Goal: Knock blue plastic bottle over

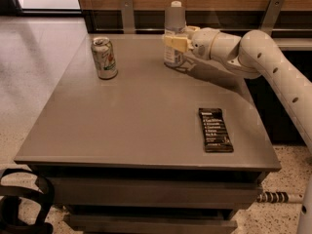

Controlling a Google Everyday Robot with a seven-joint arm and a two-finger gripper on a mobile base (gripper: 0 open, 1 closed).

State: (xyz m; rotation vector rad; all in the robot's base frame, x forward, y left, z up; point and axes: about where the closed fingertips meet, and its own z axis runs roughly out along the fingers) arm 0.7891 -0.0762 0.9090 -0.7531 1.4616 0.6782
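One blue plastic bottle (173, 21) stands upright at the upper centre of the tabletop (136, 111), the tool (176, 43) against its right side, its spread impossible to make out.

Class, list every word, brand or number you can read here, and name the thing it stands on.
No text can be read.
Soda can: green and red print, too blurred.
Blue plastic bottle: label too blurred; the gripper sits against its middle.
Dark wrapped bar: white lines, too small.
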